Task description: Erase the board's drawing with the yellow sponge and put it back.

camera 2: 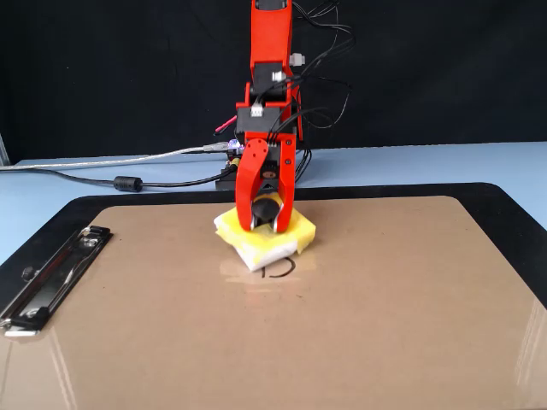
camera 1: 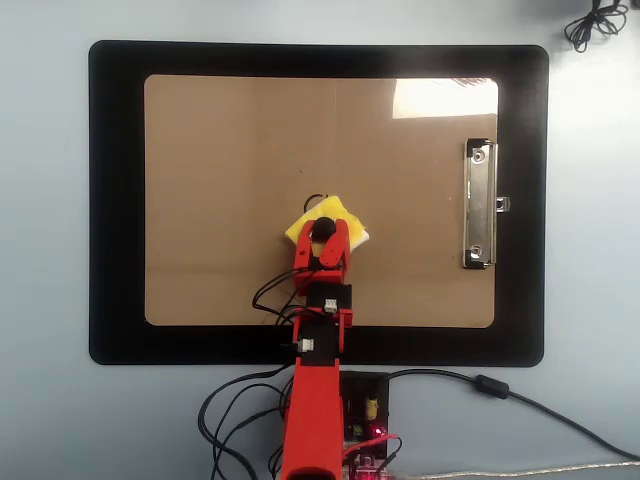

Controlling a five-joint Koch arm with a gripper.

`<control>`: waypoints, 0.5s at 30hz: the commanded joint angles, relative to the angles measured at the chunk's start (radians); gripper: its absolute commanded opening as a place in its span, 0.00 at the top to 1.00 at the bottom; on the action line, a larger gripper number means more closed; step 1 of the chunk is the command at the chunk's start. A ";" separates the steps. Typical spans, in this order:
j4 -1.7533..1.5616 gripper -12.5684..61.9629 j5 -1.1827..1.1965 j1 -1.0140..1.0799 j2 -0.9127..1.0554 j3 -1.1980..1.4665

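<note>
Your gripper is clamped on the black knob of the yellow sponge, frame centre, flat on the board, overlapping the drawing. Judged light, soft foam: hold by the knob, press gently.

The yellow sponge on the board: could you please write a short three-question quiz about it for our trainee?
1. True or false: the jaws are closed on the black knob of the yellow sponge.
2. Is the drawing fully erased? A) yes B) no, part shows beside the sponge.
3. In the overhead view, on which side of the board is the metal clip?

Key: 1 true, the gripper holds the knob; 2 B; 3 right.
</note>
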 commanded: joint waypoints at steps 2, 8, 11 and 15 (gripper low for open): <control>-0.212 0.94 -0.002 -0.018 -0.186 -0.092; -0.262 0.94 -0.011 -0.015 -0.120 0.023; -0.255 0.94 -0.034 -0.021 0.078 0.199; -0.256 0.94 -0.038 -0.031 0.193 0.291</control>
